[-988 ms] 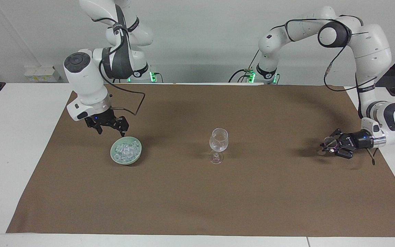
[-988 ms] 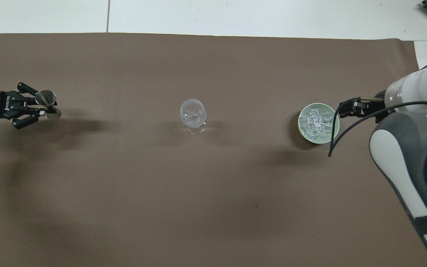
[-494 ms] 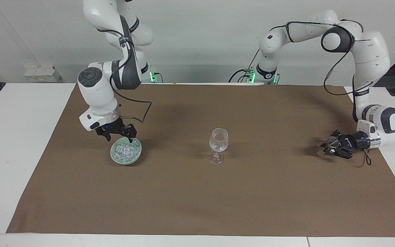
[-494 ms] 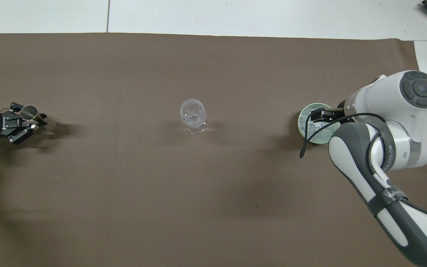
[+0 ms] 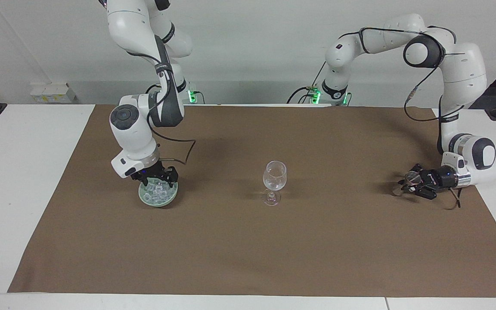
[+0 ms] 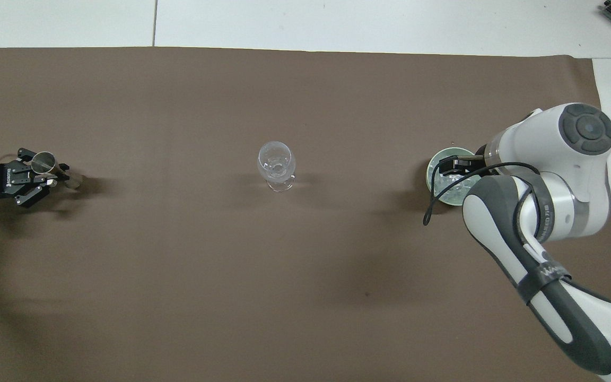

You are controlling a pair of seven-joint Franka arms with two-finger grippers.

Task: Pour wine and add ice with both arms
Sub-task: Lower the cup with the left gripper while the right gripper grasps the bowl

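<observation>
An empty clear wine glass (image 5: 274, 174) (image 6: 276, 162) stands upright mid-table. Toward the right arm's end sits a pale green bowl (image 5: 158, 201) (image 6: 429, 172) filled with ice (image 5: 156, 192) (image 6: 446, 187) cubes. My right gripper (image 5: 158, 181) (image 6: 451, 164) points straight down into the bowl, open, its tips just above the cubes. I cannot see whether a cube sits between them. At the left arm's end, my left gripper (image 5: 405, 186) (image 6: 59, 172) lies level just above the mat, shut on a small metal measuring cup (image 5: 412, 175) (image 6: 44, 159).
A brown mat (image 5: 248, 249) covers most of the white table (image 5: 24, 181). The right arm's elbow and forearm (image 6: 539, 212) hang over the mat beside the bowl. A black cable (image 6: 433, 204) loops down next to the bowl.
My right gripper has swung over the bowl and come down to just above the ice. My left gripper has barely moved and still holds the metal cup.
</observation>
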